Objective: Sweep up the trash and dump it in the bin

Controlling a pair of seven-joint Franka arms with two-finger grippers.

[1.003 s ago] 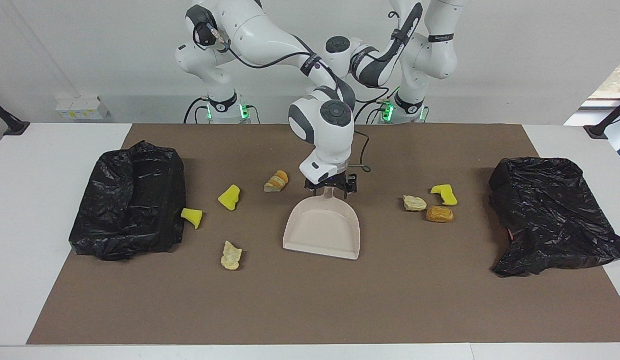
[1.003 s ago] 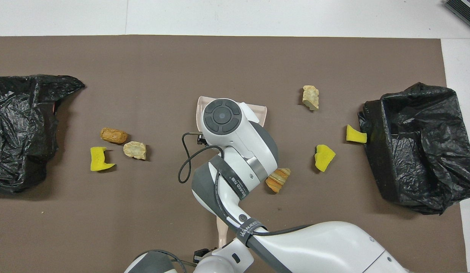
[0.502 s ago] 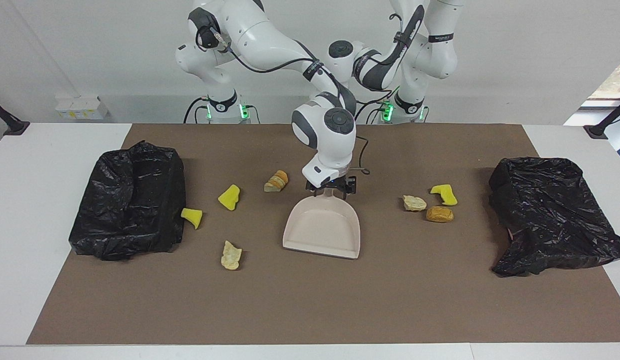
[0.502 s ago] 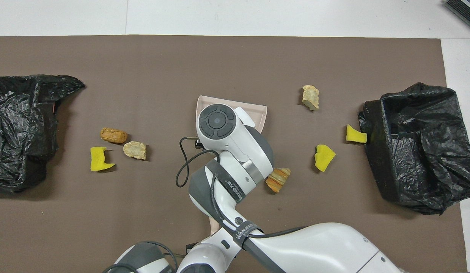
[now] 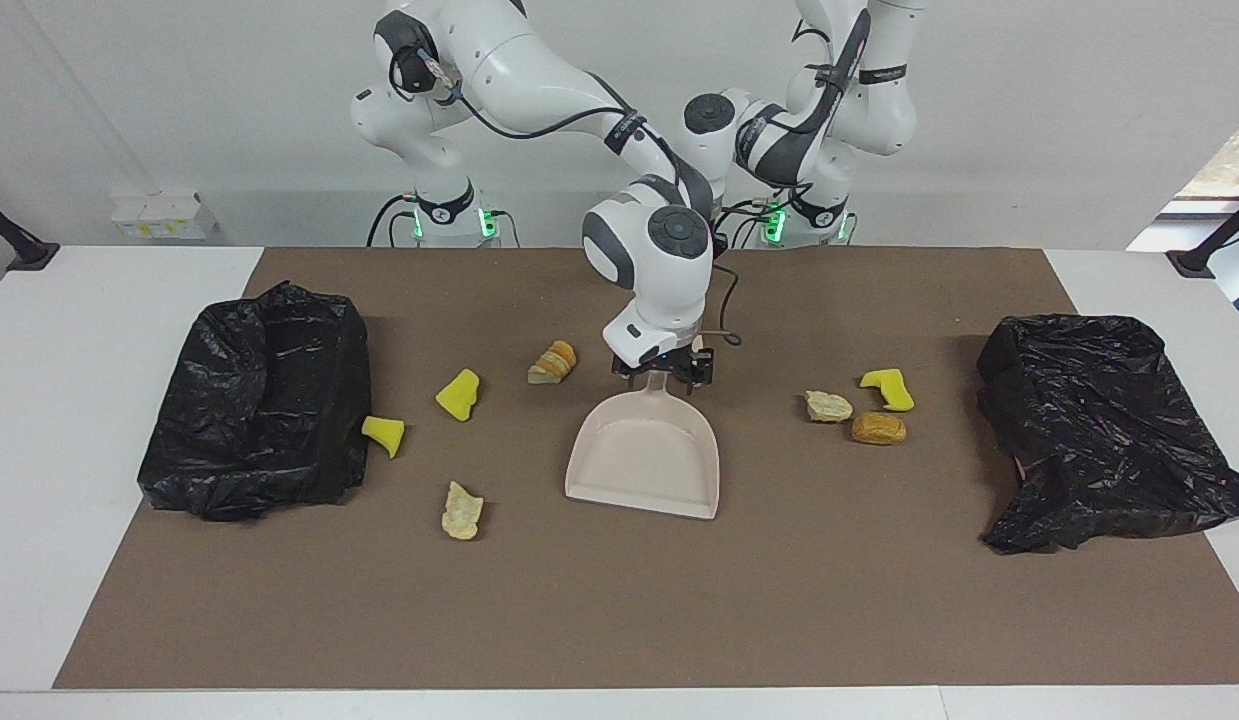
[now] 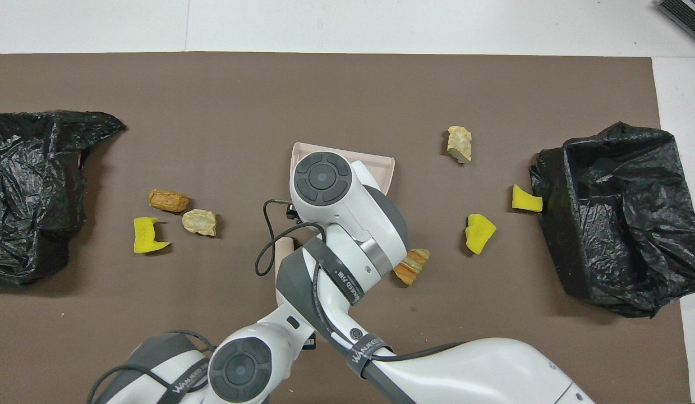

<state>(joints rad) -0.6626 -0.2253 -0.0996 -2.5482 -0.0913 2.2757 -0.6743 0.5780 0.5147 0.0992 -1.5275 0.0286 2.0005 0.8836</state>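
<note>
Read across the facing view, the task is judged to be barely begun: nothing has been gathered, the pan is empty and no piece is seen in either bin. At the left of the frame one bin lined with a black bag (image 5: 259,400) is seen. One yellow sponge chunk (image 5: 384,435) lies right against it. To the right of that are a second yellow chunk (image 5: 459,393), a pale bread-like lump (image 5: 462,510) lower in the frame, and a striped orange-brown lump (image 5: 553,362) near the centre. At the centre one beige dustpan (image 5: 644,455) lies flat on the brown mat (image 5: 619,600). The right gripper (image 5: 662,370) is set over its handle with the jaws spread wide about it, not clenched as far as can be seen. The left gripper is hidden under the arms in both views, and how far it is closed cannot be told. A beige piece (image 6: 284,258), possibly a brush handle, shows beside it at the lower centre of the overhead view, and is taken to be held. Right of centre, a tan lump (image 5: 828,406), an orange-brown lump (image 5: 878,428) and a third yellow chunk (image 5: 887,389) are clustered. A second black-bagged bin (image 5: 1099,430) stands at the right. Seven pieces of trash are counted, three yellow and four bread-like, and all are left to be swept and dumped. Two bins and one dustpan are counted.
</note>
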